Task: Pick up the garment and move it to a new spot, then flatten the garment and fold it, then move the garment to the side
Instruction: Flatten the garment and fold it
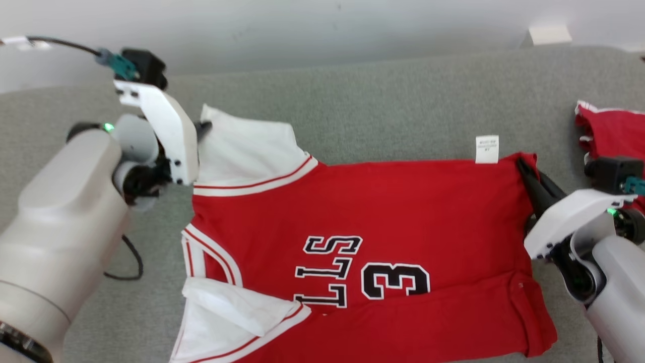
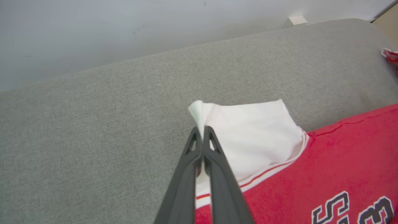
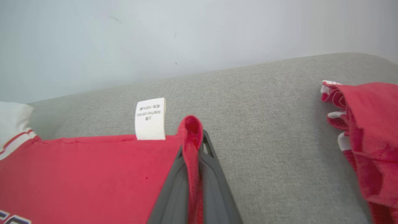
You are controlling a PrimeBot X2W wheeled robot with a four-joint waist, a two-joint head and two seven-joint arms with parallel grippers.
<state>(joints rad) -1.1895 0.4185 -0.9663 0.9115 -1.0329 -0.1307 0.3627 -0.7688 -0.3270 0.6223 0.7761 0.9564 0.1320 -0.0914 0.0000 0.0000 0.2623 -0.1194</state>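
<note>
The red shirt [image 1: 378,212] lies spread before us on the grey cushion [image 1: 403,101], number and letters facing up. Our left gripper [image 2: 202,129] is clamped on the corner of its white sleeve [image 2: 248,133]. Our right gripper [image 3: 192,137] is clamped on the shirt's far red corner, just beside the white label [image 1: 487,149]. Further right lies another red cloth [image 1: 612,133]. Behind all of it is a pale wall [image 1: 302,25].

Right pincer [image 3: 194,146] is clamped on the corner of the red garment [image 3: 93,174], with the cloth pinched between the two dark fingers and a fold poking up past the tips. A white care label [image 3: 150,119] stands just beside it. The white sleeve [image 3: 12,124] is at far left. The grey fabric surface [image 3: 264,124] runs to its far edge, and a second red garment [image 3: 370,124] is bunched towards the right edge.
</note>
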